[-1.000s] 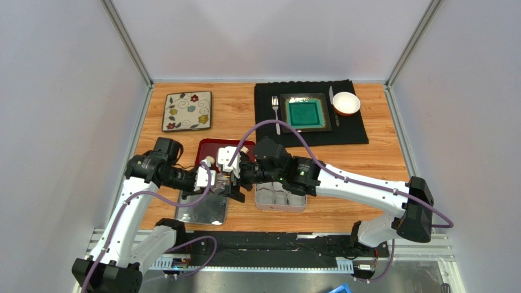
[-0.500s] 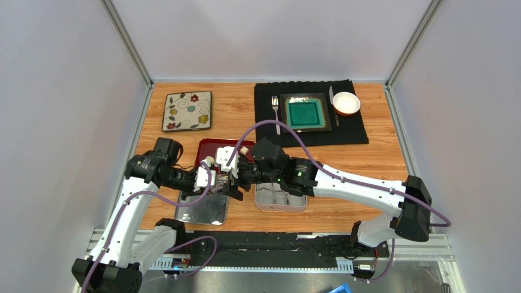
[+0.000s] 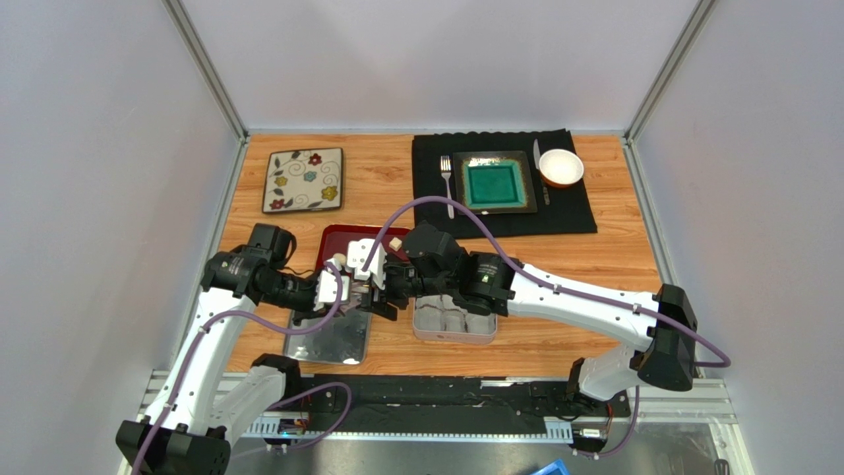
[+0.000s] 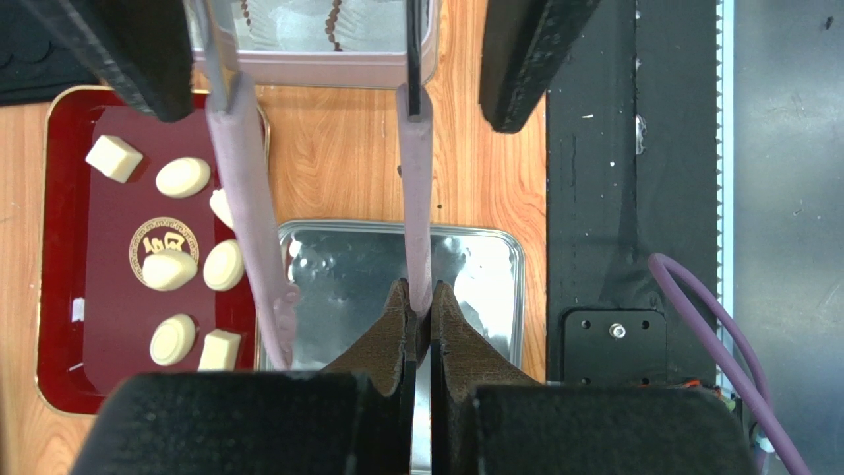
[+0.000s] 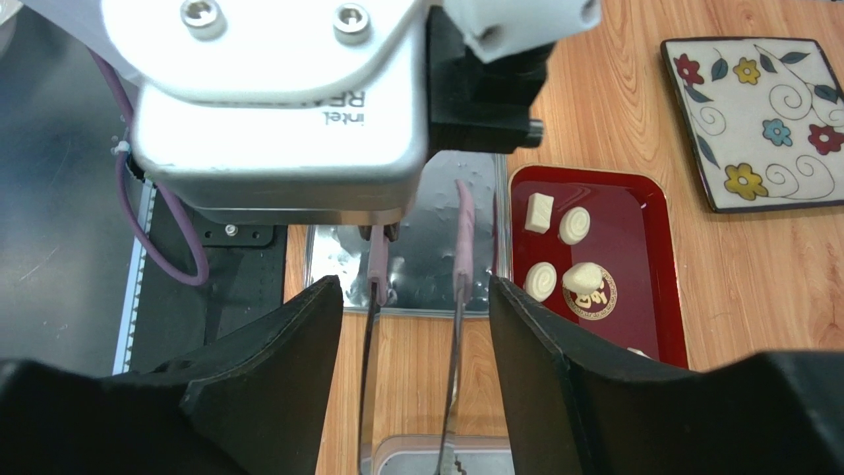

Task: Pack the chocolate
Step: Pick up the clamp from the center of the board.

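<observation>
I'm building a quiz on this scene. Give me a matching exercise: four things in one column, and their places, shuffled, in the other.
Things:
1. chocolates
2. fork
3. floral plate
4. tongs

Places:
A. in the left gripper
B. on the red tray
C. on the black mat
D. on the bare table, far left

Pairs: 1-B, 2-C, 3-D, 4-A

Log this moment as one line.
left gripper shut on tongs | right gripper open astride tongs | chocolate on red tray
</observation>
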Robot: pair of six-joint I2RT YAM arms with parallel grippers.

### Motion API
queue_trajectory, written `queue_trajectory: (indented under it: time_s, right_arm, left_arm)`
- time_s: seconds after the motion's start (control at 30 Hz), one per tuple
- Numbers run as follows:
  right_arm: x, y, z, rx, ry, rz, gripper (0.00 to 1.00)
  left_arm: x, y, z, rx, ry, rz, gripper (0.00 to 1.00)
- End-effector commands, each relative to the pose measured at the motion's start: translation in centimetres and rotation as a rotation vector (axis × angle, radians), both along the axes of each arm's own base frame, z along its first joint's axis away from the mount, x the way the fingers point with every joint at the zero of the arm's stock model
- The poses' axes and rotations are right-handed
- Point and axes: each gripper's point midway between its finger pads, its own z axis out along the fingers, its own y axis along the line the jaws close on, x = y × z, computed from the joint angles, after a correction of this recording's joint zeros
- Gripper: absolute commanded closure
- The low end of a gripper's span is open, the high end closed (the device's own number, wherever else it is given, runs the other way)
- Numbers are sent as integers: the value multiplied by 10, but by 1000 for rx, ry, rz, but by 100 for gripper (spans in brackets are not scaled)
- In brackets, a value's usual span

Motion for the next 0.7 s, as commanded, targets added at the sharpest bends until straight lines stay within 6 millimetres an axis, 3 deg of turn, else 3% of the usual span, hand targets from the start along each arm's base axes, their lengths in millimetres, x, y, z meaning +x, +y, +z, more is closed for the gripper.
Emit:
queue_trajectory:
  time_s: [0.0, 0.67]
  right_arm:
    - [-4, -2, 10, -23, -37, 31, 39]
    - [1, 9, 25, 79, -18, -6, 46]
  left_arm:
    - [-25, -4, 15, -43, 83, -12, 100]
    - [-25, -5, 18, -50, 86, -3, 100]
